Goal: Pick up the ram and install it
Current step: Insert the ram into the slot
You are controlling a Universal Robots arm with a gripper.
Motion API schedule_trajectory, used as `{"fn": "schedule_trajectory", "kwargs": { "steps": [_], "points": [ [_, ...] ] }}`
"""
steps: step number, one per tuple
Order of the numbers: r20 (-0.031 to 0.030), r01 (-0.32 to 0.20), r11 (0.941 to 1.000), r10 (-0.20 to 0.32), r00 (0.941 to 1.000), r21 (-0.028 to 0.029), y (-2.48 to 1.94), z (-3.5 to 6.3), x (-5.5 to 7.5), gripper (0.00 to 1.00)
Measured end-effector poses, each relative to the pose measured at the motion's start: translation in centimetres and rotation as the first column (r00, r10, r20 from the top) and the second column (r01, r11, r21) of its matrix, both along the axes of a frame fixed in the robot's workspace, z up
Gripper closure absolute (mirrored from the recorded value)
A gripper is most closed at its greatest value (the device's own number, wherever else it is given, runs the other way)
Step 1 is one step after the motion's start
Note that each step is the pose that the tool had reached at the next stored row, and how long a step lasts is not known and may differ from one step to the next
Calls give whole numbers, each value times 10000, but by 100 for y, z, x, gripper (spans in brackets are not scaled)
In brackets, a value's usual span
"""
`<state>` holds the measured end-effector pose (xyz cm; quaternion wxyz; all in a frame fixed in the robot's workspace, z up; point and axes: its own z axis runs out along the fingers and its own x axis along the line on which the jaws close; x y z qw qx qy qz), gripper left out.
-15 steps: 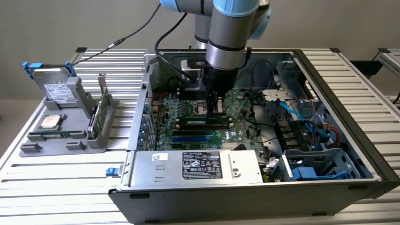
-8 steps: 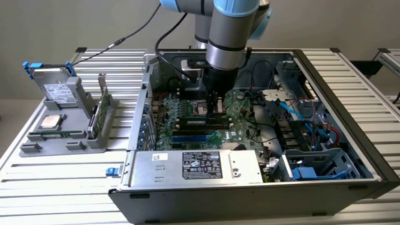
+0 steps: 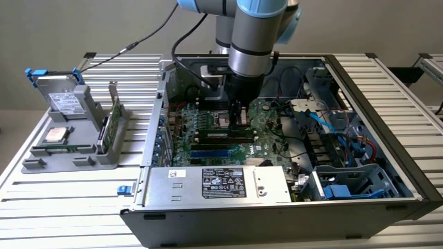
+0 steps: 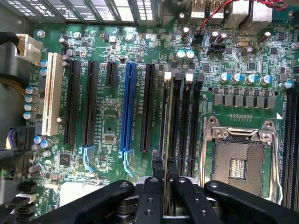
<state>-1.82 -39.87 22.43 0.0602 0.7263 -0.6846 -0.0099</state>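
Note:
In the wrist view the ram (image 4: 167, 121) appears edge-on as a thin green strip running from between my fingers along one of the black memory slots (image 4: 181, 116). My gripper (image 4: 164, 164) is shut on its upper edge, one finger (image 4: 157, 168) on each side. I cannot tell whether the ram is pressed into the slot or just above it. In the exterior view my gripper (image 3: 241, 119) reaches straight down into the open computer case, over the memory slots in the middle of the motherboard (image 3: 207, 122).
The empty CPU socket (image 4: 238, 158) lies beside the memory slots, with black and blue expansion slots (image 4: 128, 107) on the other side. A power supply (image 3: 221, 184) sits at the case front, cables and drive bays (image 3: 346, 155) at the exterior view's right. A grey rack (image 3: 62, 155) with a hard drive (image 3: 62, 96) and expansion card (image 3: 113, 124) stands at its left.

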Motion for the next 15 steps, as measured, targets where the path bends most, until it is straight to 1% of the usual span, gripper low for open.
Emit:
{"fn": "schedule_trajectory", "kwargs": {
  "steps": [5,15],
  "points": [
    [0,0,10000,0,10000,-12,-1,3,0,87],
    [-1,-30,10000,30,10000,-13,-3,1,12,87]
  ]
}}
